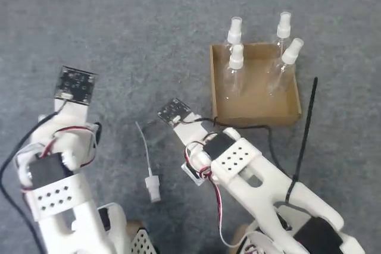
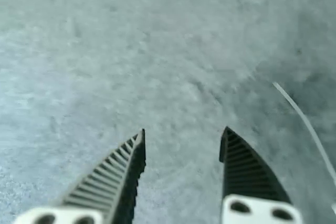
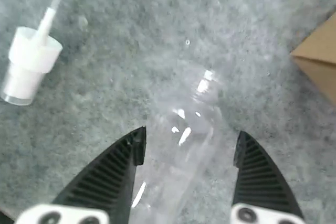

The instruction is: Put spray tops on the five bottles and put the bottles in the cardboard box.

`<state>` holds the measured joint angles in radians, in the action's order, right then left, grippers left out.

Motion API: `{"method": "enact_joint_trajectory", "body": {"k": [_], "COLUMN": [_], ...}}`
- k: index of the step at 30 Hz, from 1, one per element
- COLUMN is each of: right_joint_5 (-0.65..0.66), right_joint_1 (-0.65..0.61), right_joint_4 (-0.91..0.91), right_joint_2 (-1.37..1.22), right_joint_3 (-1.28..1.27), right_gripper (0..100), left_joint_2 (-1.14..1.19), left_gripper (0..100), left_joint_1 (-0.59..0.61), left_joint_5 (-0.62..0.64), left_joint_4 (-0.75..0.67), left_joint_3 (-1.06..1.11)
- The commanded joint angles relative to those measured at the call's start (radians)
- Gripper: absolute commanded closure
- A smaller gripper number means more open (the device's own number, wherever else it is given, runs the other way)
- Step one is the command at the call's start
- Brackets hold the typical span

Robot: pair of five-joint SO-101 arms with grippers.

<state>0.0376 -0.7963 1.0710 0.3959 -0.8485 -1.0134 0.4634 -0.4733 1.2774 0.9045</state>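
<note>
Four capped bottles [image 1: 237, 66] stand in the cardboard box [image 1: 256, 113]. The fifth bottle [image 3: 198, 103] lies uncapped on the carpet [image 1: 119, 40], near a box corner. Right gripper [image 3: 190, 135] is spread, one jaw either side of the bottle body, not pinching yet. Left gripper [image 2: 184, 131] is spread too, empty, with the dip tube [image 2: 304, 124] just beside it. Loose spray top [image 1: 153, 186] lies between the arms. Step in hand looks like grasping the bottle: close on the body below the shoulder (clear plastic, probably slippery and squashy), squeeze gently, and leave the neck free so the tube can be fed in.
</note>
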Motion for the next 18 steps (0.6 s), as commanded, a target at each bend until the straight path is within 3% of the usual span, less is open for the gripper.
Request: {"method": "enact_joint_trajectory", "body": {"k": [1,10,14,18], "right_joint_5": [-0.014,-0.11,-0.1,0.147], "right_joint_1": [0.016,0.024,0.104,0.236], "right_joint_4": [-0.071,-0.088,-0.091,-0.088], "right_joint_2": [0.048,0.048,0.062,0.061], "right_joint_3": [-0.038,-0.16,-0.16,-0.149], "right_gripper": [78.2,78.3,86.3,99.5], "left_joint_2": [0.002,0.006,0.008,0.009], "left_gripper": [79,79,79,79], "left_joint_1": [-0.057,-0.226,-0.298,-0.307], "left_joint_5": [-0.008,-0.074,-0.212,-0.261], "left_joint_4": [0.06,0.12,0.153,0.169], "left_joint_3": [-0.007,0.159,0.205,0.211]}}
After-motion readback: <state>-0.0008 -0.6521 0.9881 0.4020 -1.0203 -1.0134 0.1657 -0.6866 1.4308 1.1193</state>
